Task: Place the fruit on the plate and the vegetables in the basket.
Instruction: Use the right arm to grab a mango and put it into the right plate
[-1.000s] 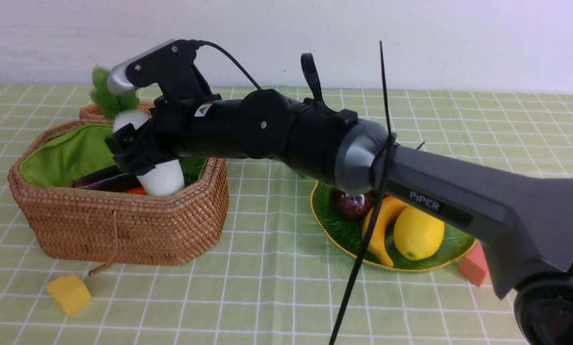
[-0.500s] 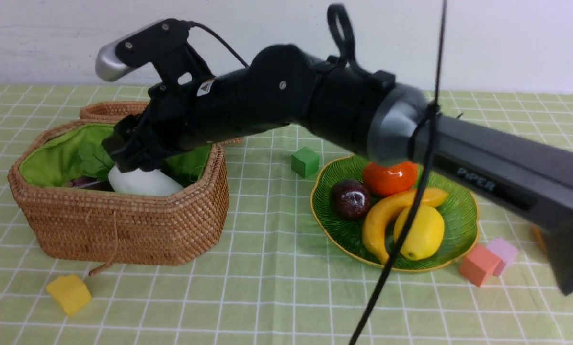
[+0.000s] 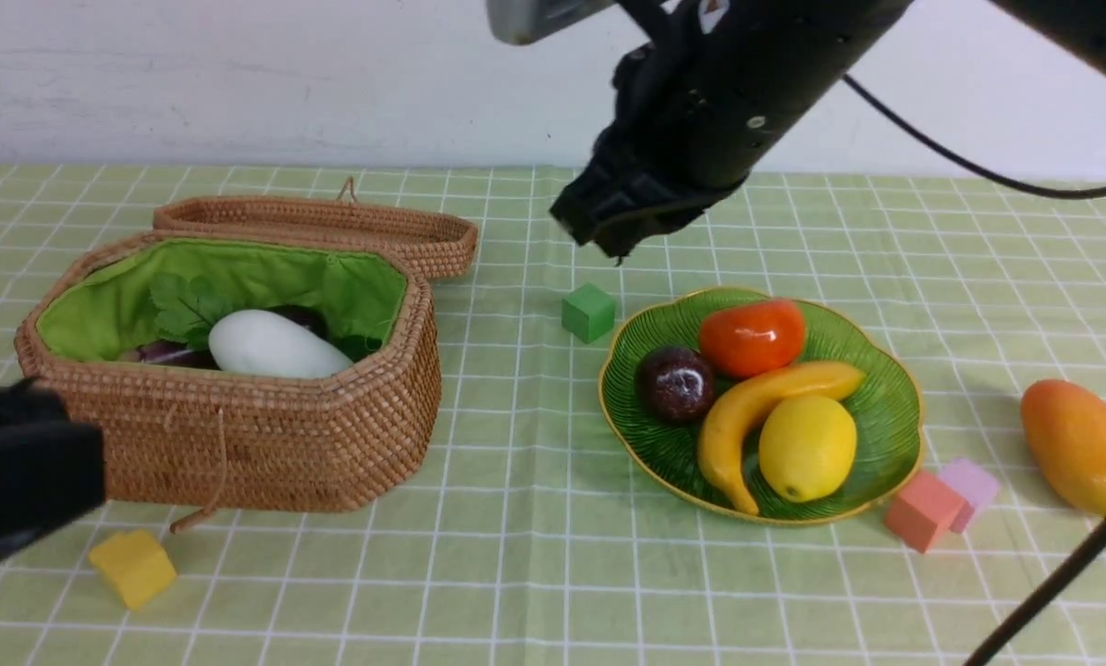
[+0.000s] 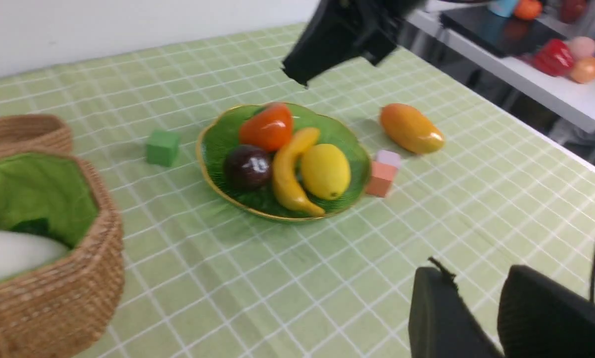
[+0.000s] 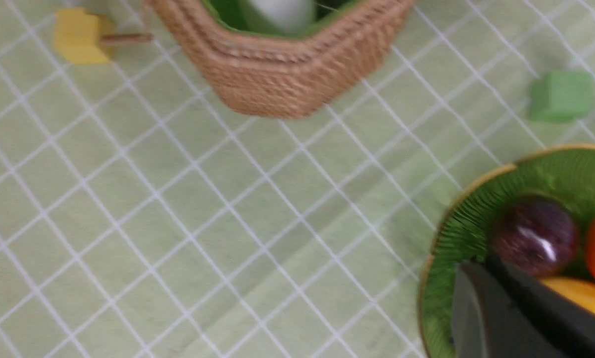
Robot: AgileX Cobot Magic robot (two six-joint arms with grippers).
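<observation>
The wicker basket (image 3: 239,444) stands at the left and holds the white radish (image 3: 271,344) and a glimpse of the purple eggplant (image 3: 160,353). The green plate (image 3: 664,444) holds the persimmon (image 3: 752,338), mangosteen (image 3: 675,384), banana (image 3: 747,416) and lemon (image 3: 807,447). The mango (image 3: 1075,444) lies on the cloth at the far right. My right gripper (image 3: 608,236) hangs shut and empty above the plate's far left edge. My left gripper (image 4: 476,278) is open and empty, high over the cloth near the front. The chili and gourd are hidden.
A green block (image 3: 588,312) sits between basket and plate. A yellow block (image 3: 133,566) lies in front of the basket. An orange-red block (image 3: 923,511) and a pink block (image 3: 971,481) sit by the plate's right rim. The basket lid (image 3: 331,227) lies open behind it.
My right gripper let the radish go into the basket, then rose and swung right to above the plate. My left arm came into view at the lower left.
</observation>
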